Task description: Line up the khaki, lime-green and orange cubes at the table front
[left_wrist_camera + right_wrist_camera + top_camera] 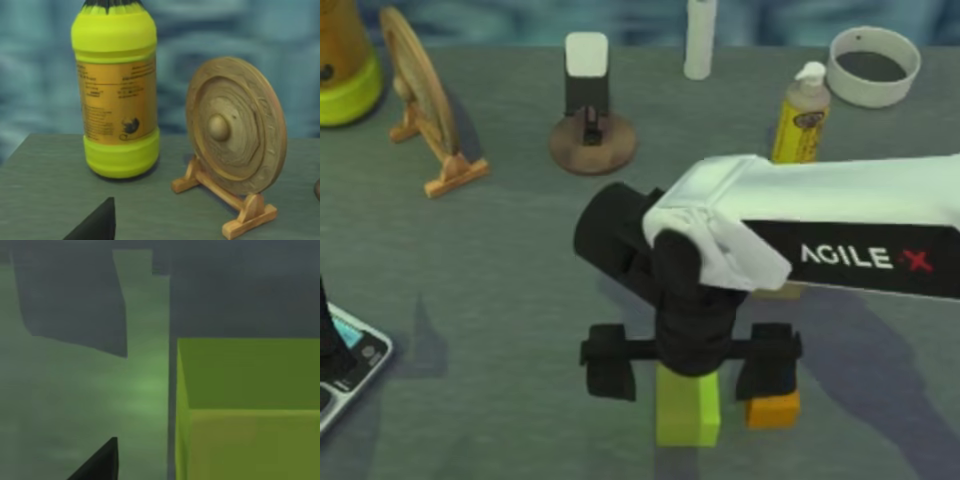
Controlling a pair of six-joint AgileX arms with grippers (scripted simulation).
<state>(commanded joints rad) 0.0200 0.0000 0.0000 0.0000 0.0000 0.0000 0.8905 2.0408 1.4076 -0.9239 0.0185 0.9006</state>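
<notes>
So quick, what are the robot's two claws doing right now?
Left gripper: only a dark tip shows; cannot tell.
Right gripper: fingers wide apart over the lime-green cube, holding nothing.

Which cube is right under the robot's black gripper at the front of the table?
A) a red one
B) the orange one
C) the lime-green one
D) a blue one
C: in the top view the right gripper hangs straight over the lime-green cube, while the orange cube sits beside it, to the right.
</notes>
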